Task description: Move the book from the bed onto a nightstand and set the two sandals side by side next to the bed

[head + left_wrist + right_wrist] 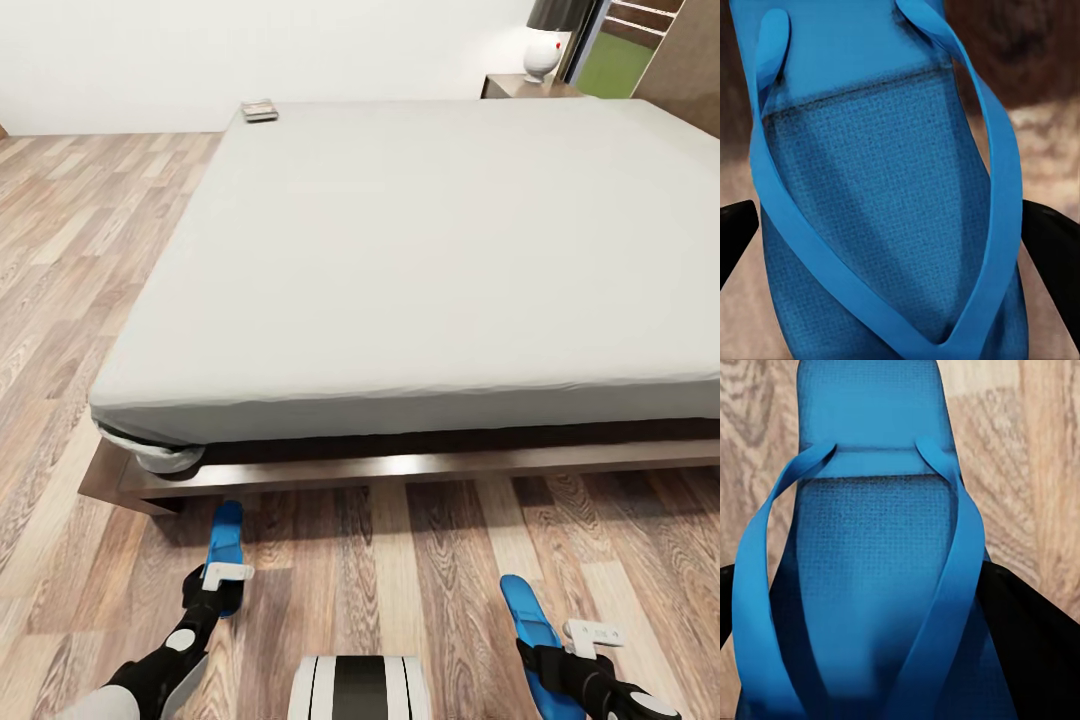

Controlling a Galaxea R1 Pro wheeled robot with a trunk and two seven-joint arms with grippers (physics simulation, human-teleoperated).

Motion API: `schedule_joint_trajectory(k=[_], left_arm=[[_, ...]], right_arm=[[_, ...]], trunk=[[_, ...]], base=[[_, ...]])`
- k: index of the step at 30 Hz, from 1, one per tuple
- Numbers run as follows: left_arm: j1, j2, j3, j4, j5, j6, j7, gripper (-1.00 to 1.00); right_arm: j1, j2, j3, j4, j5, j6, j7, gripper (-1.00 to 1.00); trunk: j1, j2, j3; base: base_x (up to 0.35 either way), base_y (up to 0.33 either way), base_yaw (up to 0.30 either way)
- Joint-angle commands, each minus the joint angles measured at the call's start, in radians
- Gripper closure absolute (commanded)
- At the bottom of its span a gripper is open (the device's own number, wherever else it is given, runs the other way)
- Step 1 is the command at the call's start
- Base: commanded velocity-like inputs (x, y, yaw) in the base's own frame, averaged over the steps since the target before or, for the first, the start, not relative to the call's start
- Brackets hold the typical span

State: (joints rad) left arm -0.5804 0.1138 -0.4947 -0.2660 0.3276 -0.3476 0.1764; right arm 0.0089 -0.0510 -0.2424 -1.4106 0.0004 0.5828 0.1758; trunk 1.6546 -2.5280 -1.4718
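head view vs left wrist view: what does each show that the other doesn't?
Head view alone: the large low bed with pale grey mattress, the small light grey book at its far corner, a white lamp on a dark wooden nightstand, the second bright blue sandal at the right gripper.

Left wrist view alone: the sandal's woven footbed texture and blue V-strap, close up.

Shared: the blue sandal at the left gripper, over wood-plank floor.

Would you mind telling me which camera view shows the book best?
The head view: the book lies flat on the far left corner of the bed, small and distant, its cover too small to read. The left wrist view shows a blue sandal close up, and the right wrist view another sandal, not the book.
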Motion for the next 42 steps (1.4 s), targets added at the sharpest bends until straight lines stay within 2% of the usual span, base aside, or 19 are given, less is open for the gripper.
schedule_joint_trajectory(k=[1,9,17,26,29,36,42], left_arm=[[-0.005,0.000,-0.008,0.000,0.005,-0.002,0.006,1.00],[-0.011,0.001,-0.008,-0.002,0.005,-0.002,0.006,1.00],[-0.013,0.000,-0.008,-0.003,0.005,-0.001,0.006,1.00],[-0.013,-0.002,-0.008,-0.004,0.005,-0.001,0.006,1.00],[-0.013,-0.003,-0.008,-0.004,0.005,-0.001,0.006,1.00],[-0.013,-0.003,-0.008,-0.003,0.005,-0.001,0.006,1.00],[-0.013,-0.003,-0.010,-0.003,0.005,-0.001,0.006,1.00]], right_arm=[[0.000,0.000,-0.001,-0.001,0.001,0.004,0.004,1.00],[0.000,0.000,0.000,-0.001,0.001,0.004,0.004,1.00],[0.000,0.000,0.000,-0.001,0.001,0.004,0.004,1.00],[0.000,0.000,0.000,-0.006,0.001,0.003,0.005,1.00],[0.000,-0.001,-0.001,-0.020,0.001,0.003,0.005,1.00],[0.000,0.002,0.003,-0.123,0.003,0.018,0.005,1.00],[0.000,0.002,0.002,-0.142,0.007,0.020,0.004,1.00]], trunk=[[0.000,0.000,-0.001],[0.000,0.000,-0.001],[0.003,-0.002,-0.032],[0.003,-0.002,-0.032],[0.003,-0.002,-0.032],[0.003,-0.002,-0.032],[0.003,-0.002,-0.032]], base=[[0.000,0.000,0.000],[0.000,0.000,0.000],[0.000,0.000,0.000],[0.000,0.000,0.000],[0.000,0.000,0.000],[0.000,0.000,0.000],[0.000,0.000,0.000]])
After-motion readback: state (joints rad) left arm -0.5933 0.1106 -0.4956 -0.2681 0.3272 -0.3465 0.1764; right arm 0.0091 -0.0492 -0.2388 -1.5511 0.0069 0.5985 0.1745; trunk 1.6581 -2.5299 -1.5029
